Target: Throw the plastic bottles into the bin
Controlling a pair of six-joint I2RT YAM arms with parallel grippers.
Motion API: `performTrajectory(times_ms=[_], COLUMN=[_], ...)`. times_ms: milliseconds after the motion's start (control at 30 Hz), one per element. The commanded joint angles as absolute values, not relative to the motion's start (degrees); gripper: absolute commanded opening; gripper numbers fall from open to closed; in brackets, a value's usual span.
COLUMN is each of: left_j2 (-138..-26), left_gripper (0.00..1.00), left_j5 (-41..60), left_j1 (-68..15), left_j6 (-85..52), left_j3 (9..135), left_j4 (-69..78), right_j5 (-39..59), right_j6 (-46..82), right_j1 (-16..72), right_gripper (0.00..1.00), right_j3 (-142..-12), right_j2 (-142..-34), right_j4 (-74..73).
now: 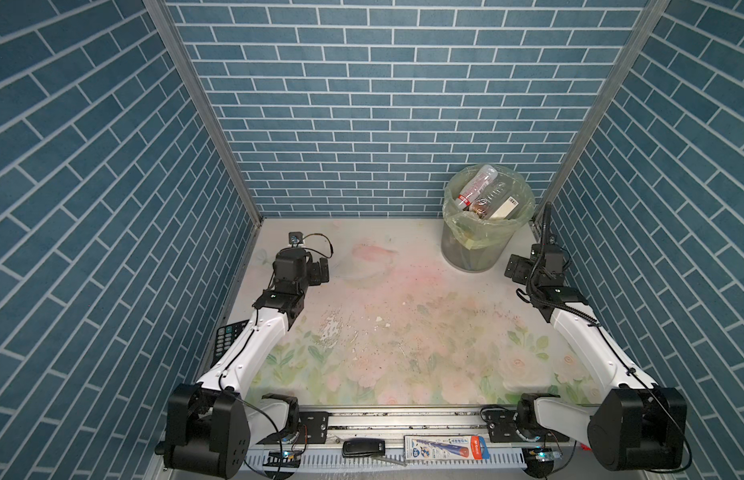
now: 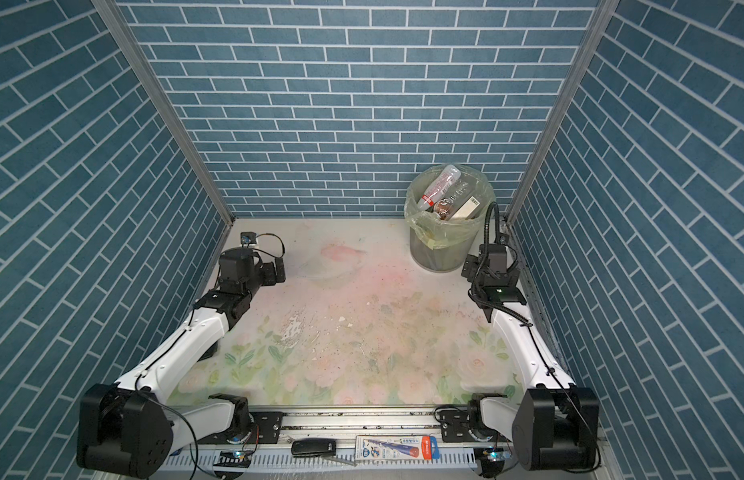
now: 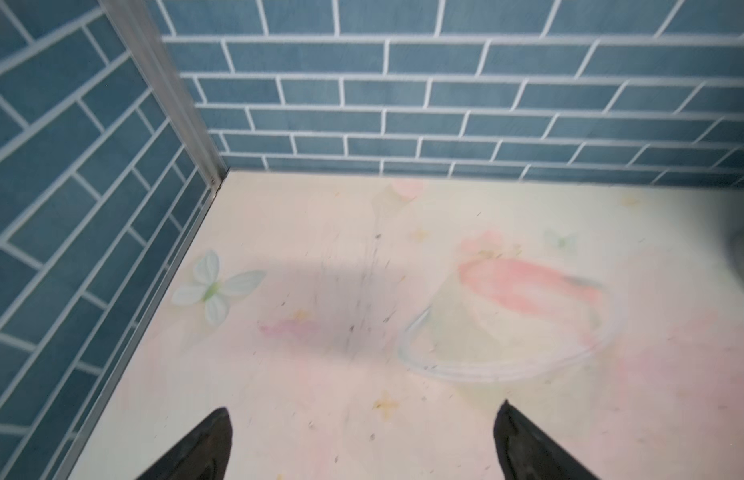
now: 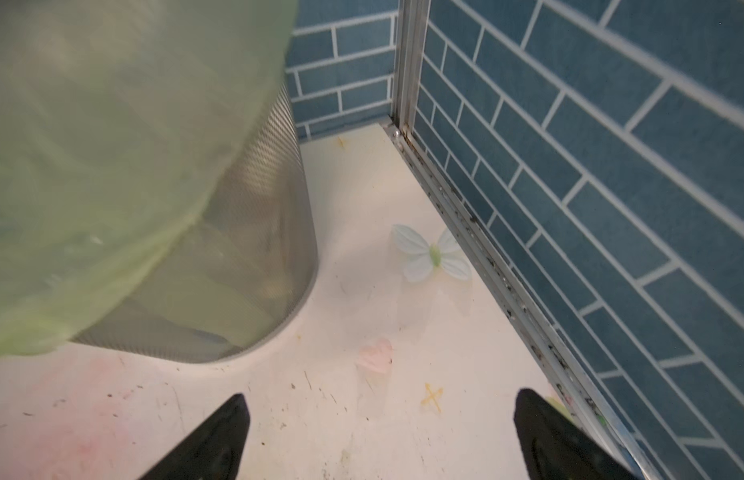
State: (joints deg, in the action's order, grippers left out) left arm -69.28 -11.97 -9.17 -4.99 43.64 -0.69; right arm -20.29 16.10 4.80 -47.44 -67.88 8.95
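Round grey mesh bin point(image 1: 472, 253), pale green translucent liner point(image 1: 457, 224) folded over its rim, stands at the far right of the floral-print counter point(image 1: 403, 332), close to the back corner. Clear plastic bottles point(image 1: 480, 189) lie heaped inside it up to rim level; one has a red-and-white label, one a white label, and something brownish lies beneath. In the left wrist view the left end effector point(image 3: 364, 405) has its fingers wide apart over bare counter near the far left corner, well apart from the bin. The right end effector point(image 4: 381, 392) also has its fingers wide apart, well above the counter just beside the bin, between bin and right wall.
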Motion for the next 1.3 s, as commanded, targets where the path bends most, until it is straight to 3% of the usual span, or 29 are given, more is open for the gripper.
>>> performTrajectory(times_ms=[0, 167, 400, 700, 800, 867, 1000, 1267], left_j2=[-72.24, -77.53, -83.19, -86.38, -85.35, -88.18, -86.96, -87.74], left_gripper=[0.99, 0.99, 0.99, 0.99, 0.99, 0.99, 0.99, 0.99], left_j5=[-19.76, -20.40, -15.88, -9.62, -9.50, -13.89, -14.85, -15.03], left_j1=[-8.44, -7.25, -4.10, -3.08, -3.08, -4.21, -4.33, -4.39], left_j6=[0.84, 3.57, 3.38, 3.40, 3.23, 3.66, 2.74, 2.95], left_j3=[41.32, 36.78, 33.29, 30.87, 25.23, 18.48, 21.77, 21.25], left_j4=[6.87, 16.35, 25.18, 32.78, 41.34, 58.40, 49.17, 51.64], right_j5=[-20.83, -23.38, -29.49, -31.40, -30.46, -30.23, -30.00, -24.17], right_j6=[19.68, 20.13, 10.71, 4.93, 3.71, 3.34, 3.24, 0.32], right_j1=[4.62, 4.75, 5.19, 5.22, 5.25, 5.22, 5.42, 5.68], right_gripper=[0.99, 0.99, 0.99, 0.99, 0.99, 0.99, 0.99, 0.99], right_j3=[-40.47, -27.64, -28.89, -21.30, -19.34, -18.04, -16.48, -14.73], right_j2=[-66.76, -67.60, -71.41, -78.47, -79.95, -81.93, -83.24, -85.12], right_j4=[-0.88, -20.54, -23.71, -42.86, -49.71, -54.43, -58.14, -63.78])
